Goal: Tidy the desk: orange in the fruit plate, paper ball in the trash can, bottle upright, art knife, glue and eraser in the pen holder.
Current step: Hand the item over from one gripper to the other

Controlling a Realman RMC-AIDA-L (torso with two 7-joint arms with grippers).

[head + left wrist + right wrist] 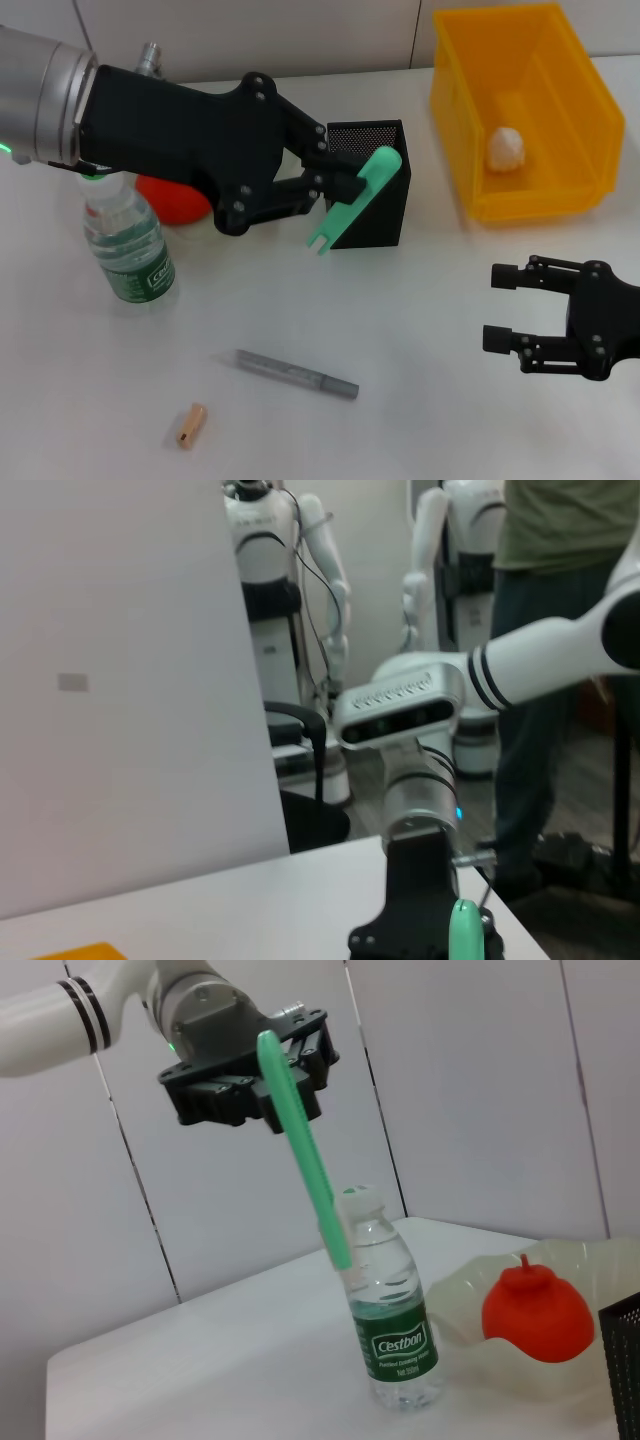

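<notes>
Green stick (352, 200) hangs tilted over the near-left corner of the pen holder (385, 190), pinched in the left gripper (335, 185). Around them, white desk (420, 400) and pale wall panels behind. Near right, the right gripper (505, 308) hovers low, jaws wide, holding nothing.

The left gripper (272, 1085), at eleven o'clock, grips a long green stick (305, 1160) slanting down toward the upright clear plastic bottle (392, 1310); a red-orange fruit (535, 1308) sits in the pale glass bowl (465, 1300) at four o'clock.
</notes>
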